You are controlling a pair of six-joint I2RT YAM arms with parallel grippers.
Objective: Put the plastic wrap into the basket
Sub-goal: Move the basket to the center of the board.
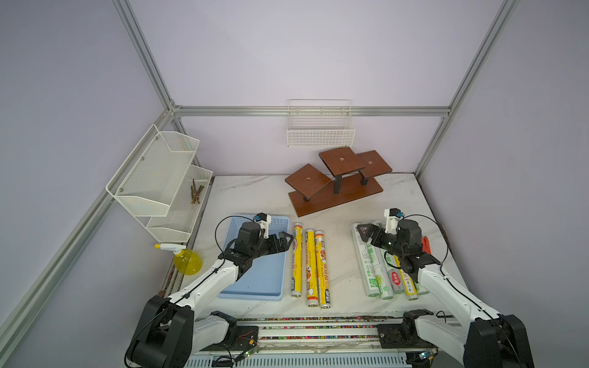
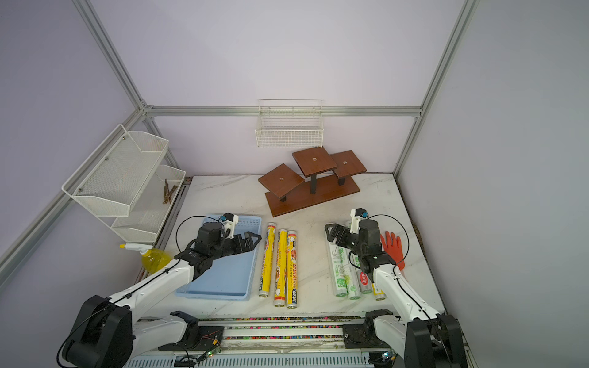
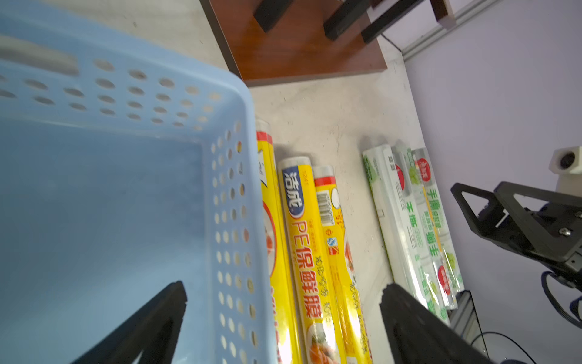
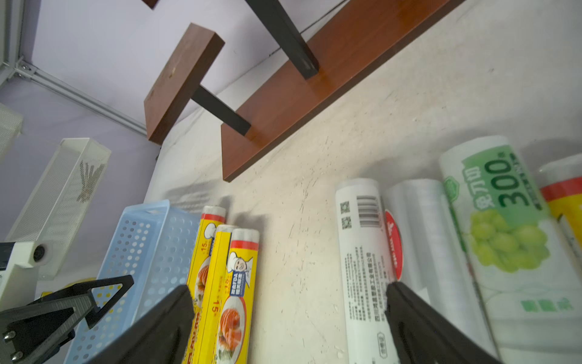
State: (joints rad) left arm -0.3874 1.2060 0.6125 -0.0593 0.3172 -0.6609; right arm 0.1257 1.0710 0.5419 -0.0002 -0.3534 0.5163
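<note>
I see my left tool (image 3: 283,291) spread wide, gripping nothing, above the perforated light blue wall of the basket (image 1: 261,277). My right tool (image 4: 289,290) gapes equally, empty, over the whitish plastic wrap (image 1: 371,267). Three glossy yellow rolls (image 1: 310,264) lie on the marble tabletop (image 1: 341,204) just beside the basket. Only the top views show the red glove (image 2: 392,245).

Lilac walls (image 1: 302,47), aluminium frame (image 1: 312,111), marble-look tabletop (image 1: 255,197), wooden stand (image 1: 338,194).
</note>
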